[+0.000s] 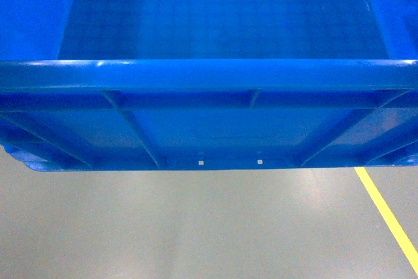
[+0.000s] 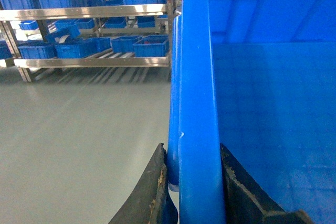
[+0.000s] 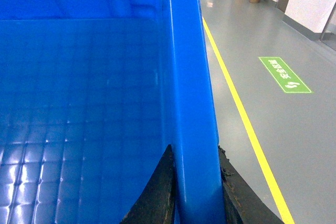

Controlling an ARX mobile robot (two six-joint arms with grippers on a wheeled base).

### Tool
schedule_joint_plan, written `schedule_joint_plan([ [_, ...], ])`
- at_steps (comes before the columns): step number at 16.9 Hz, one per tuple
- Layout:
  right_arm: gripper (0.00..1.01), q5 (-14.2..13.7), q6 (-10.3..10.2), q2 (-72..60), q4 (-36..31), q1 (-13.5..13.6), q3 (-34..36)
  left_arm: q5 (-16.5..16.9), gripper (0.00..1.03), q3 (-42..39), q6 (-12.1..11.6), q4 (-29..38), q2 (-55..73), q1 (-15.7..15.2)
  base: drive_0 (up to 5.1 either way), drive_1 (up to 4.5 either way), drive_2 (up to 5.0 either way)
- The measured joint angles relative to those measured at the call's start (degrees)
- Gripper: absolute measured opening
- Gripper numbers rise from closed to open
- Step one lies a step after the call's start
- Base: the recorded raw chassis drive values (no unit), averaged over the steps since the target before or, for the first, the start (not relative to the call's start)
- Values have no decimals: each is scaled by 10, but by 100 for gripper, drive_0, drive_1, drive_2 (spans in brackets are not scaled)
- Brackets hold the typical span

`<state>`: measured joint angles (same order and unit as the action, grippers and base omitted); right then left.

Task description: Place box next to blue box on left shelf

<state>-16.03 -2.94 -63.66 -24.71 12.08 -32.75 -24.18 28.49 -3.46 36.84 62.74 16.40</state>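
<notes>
In the left wrist view, you have the left gripper (image 2: 193, 192) clamped on the left rim of the box (image 1: 209, 115); its two dark fingers (image 2: 152, 192) stand one outside and one inside the wall, so the jaws are narrow and hold the rim between them. Behind it, toward eleven o'clock in the left wrist view, you see steel racks (image 2: 89, 11) loaded with small blue crates (image 2: 147, 45), well apart from you across the grey floor (image 1: 196, 227).

Straight ahead, at twelve o'clock, the box fills the head view, lifted off the floor, its near ribbed wall facing you and its smooth inside open above.

At three o'clock, the right gripper (image 3: 194, 192) pinches the right rim in the same way, jaws narrow on the wall. I judge the two grips are opposite so that the wide crate stays level while you drive. A yellow line (image 3: 236, 103) and a green floor sign (image 3: 286, 74) lie on the floor to the right.

The roller shelf in the left wrist view is still well off, so the placing is not yet begun; you are carrying.
</notes>
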Motion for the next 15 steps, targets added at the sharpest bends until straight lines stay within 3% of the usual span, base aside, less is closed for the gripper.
schedule_joint_plan([
  [1, 12, 0, 0, 0, 2, 0, 0, 0, 19, 0, 0, -2, 0, 0, -151, -151, -151],
  [15, 12, 3, 0, 0, 0, 0, 0, 0, 19, 0, 0, -2, 0, 0, 3, 433, -427],
])
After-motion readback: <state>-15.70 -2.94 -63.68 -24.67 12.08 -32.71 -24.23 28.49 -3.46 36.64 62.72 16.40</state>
